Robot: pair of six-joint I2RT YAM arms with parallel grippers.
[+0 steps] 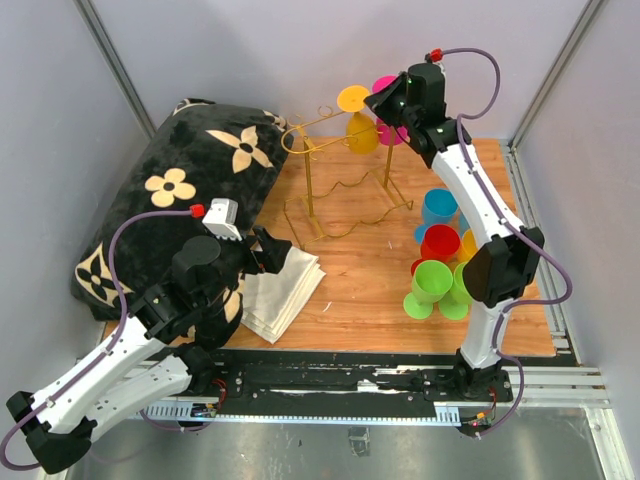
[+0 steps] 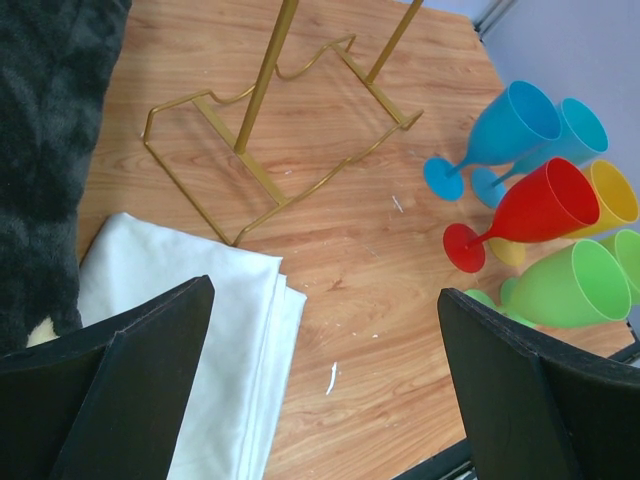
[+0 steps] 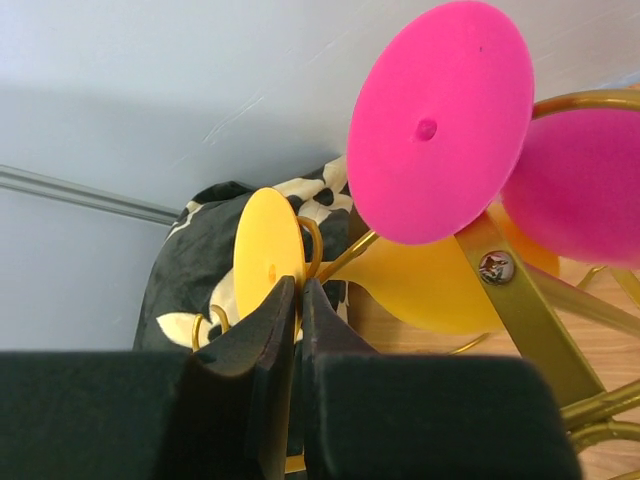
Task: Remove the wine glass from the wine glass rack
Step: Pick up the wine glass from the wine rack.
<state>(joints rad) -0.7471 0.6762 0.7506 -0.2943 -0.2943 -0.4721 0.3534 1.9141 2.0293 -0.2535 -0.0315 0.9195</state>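
The gold wire wine glass rack (image 1: 310, 180) stands at the back of the wooden board; its base shows in the left wrist view (image 2: 262, 165). A yellow wine glass (image 1: 361, 133) and a pink wine glass (image 1: 390, 131) hang upside down from its top rail. My right gripper (image 1: 374, 100) is up at the rail. In the right wrist view its fingers (image 3: 298, 287) are pressed together on the rim of the yellow glass's foot (image 3: 268, 258). The pink foot (image 3: 440, 120) is just to the right. My left gripper (image 2: 325, 335) is open and empty, high over the board.
A black flowered pillow (image 1: 190, 190) lies at the left. A folded white cloth (image 1: 282, 290) lies beside it, under my left gripper (image 1: 272, 250). Several blue, red, yellow and green glasses (image 1: 440, 262) are clustered at the right, below the right arm.
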